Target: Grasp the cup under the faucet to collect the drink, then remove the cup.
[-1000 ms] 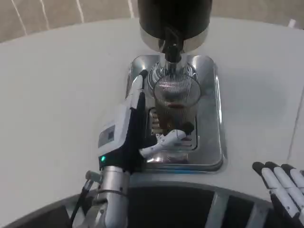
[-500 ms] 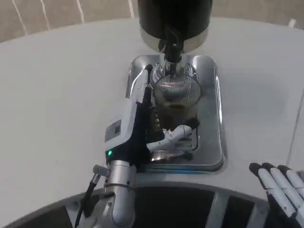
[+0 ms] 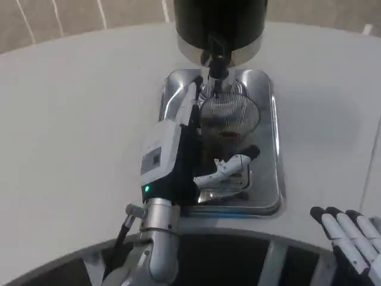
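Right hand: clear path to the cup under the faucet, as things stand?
Probably not. The left hand is already closing around the cup on the tray; the right hand hovers at the table's near edge.

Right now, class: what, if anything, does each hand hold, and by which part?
The left hand holds nothing yet; it is closing on the ribbed glass cup around its side wall, under the faucet. The right hand holds nothing.

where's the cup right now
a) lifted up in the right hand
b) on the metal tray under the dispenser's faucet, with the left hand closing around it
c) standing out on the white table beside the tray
b: the ribbed clear cup stands on the metal tray beneath the faucet, the left hand closing around it.
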Tool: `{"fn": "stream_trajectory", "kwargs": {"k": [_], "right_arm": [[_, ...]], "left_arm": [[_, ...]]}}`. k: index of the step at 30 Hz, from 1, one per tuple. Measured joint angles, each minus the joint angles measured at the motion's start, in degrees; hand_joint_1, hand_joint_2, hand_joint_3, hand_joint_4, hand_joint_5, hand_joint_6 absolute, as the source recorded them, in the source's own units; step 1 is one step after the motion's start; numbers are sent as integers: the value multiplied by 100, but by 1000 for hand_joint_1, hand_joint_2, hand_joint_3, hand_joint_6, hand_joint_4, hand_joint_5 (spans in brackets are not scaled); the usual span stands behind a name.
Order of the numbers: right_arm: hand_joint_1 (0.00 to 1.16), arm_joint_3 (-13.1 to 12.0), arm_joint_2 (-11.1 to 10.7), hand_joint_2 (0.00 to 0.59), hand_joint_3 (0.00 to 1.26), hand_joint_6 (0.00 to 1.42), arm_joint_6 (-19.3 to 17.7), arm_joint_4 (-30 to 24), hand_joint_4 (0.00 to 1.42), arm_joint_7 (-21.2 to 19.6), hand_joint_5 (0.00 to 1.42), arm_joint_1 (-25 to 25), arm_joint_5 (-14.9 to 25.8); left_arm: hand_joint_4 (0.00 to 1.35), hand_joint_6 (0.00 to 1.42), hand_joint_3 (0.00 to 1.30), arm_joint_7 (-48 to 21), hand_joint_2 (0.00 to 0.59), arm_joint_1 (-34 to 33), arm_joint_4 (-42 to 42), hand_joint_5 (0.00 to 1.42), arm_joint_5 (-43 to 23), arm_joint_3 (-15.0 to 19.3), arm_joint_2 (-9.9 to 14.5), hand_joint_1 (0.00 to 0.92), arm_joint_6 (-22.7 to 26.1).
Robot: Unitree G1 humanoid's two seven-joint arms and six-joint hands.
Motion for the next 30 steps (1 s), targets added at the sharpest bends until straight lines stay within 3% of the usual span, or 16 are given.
{"fn": "stream_trajectory", "kwargs": {"k": [4,8,10,11,13,16,19,23,30], "right_arm": [[743,1,59,316,0,0,75,-134,0,118,0,-36,94],[743,6,126,316,0,0,108,-203,0,199,0,-60,108],[743,6,142,316,0,0,140,-208,0,258,0,-66,124],[743,5,153,316,0,0,159,-224,0,294,0,-70,136],[743,4,174,316,0,0,181,-253,0,315,0,-79,150],[743,4,206,316,0,0,209,-387,0,381,0,-110,154],[743,4,233,316,0,0,241,-400,0,454,0,-133,150],[742,3,242,315,0,0,245,-401,0,499,0,-145,147],[729,-22,231,319,0,0,248,-400,0,562,0,-214,161]], "left_arm": [[133,810,69,26,74,-112,118,507,15,-97,-48,497,56],[233,974,148,106,81,-218,188,612,41,-178,-66,547,192],[358,1109,255,165,87,-262,209,715,49,-206,-93,581,288],[491,1254,354,227,89,-308,243,827,60,-234,-113,594,413],[645,1410,533,365,89,-340,273,994,90,-320,-158,625,559],[941,1424,766,729,95,-368,372,1257,177,-407,-301,651,803],[1124,1424,956,945,99,-364,442,1363,145,-382,-419,679,746],[1195,1424,1058,1164,76,-271,491,1391,19,-283,-485,714,599],[1221,1424,1095,1383,59,-120,479,1393,-4,-169,-508,714,517]]}}
